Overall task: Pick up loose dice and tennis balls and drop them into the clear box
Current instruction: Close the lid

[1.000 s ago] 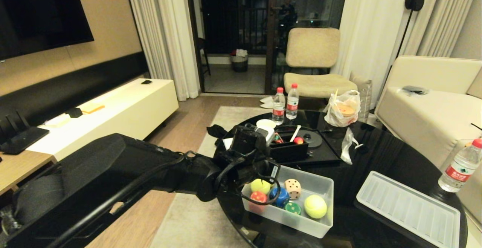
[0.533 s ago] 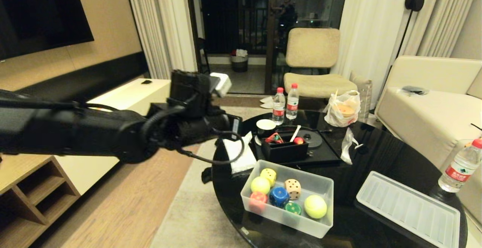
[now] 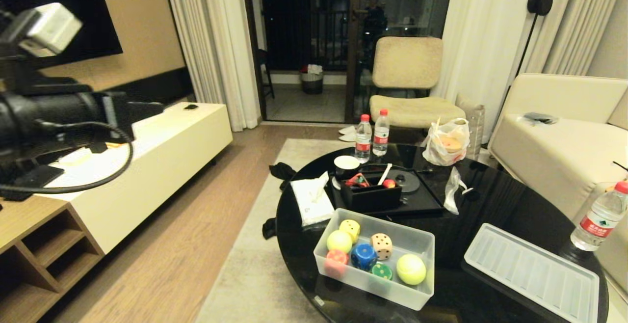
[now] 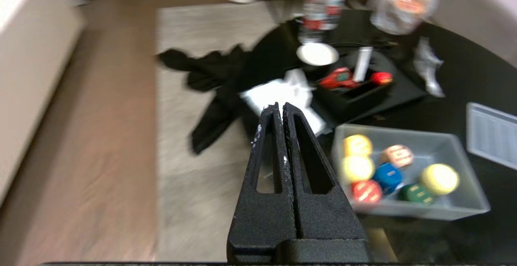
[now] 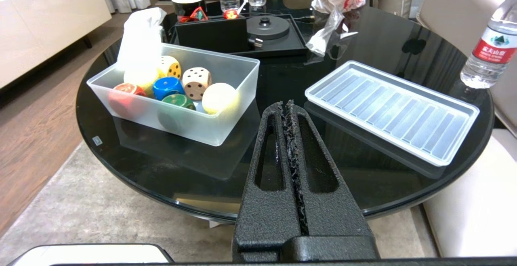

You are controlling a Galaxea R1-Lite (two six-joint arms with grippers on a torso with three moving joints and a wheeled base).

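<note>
- The clear box [image 3: 421,244], a shallow frosted bin, sat open near the front edge of the round black counter [image 3: 490,200].
- Inside it lay a pale tan die [image 3: 381,246] with dark pips, near the middle.
- Two fuzzy yellow-green balls [image 3: 411,269] were in the box too, one at the right end, the other [image 3: 339,241] towards the left.
- Around them were a yellow die [image 3: 350,228], a blue die [image 3: 364,256], a red die [image 3: 336,259] and a green die [image 3: 381,271].
- The ribbed lid [image 3: 532,270] lay on the counter, right of the box and apart from it.
- Behind the box stood a black organiser [image 3: 371,196], with a tissue pack [image 3: 312,204] to its left.
- The left end effector [image 4: 280,108] hung off the counter's left side, over the rug [image 4: 181,144], its fingers pressed together and empty.
- The right end effector [image 5: 286,107] was near the counter's front edge, closed with nothing between its fingers.
</note>
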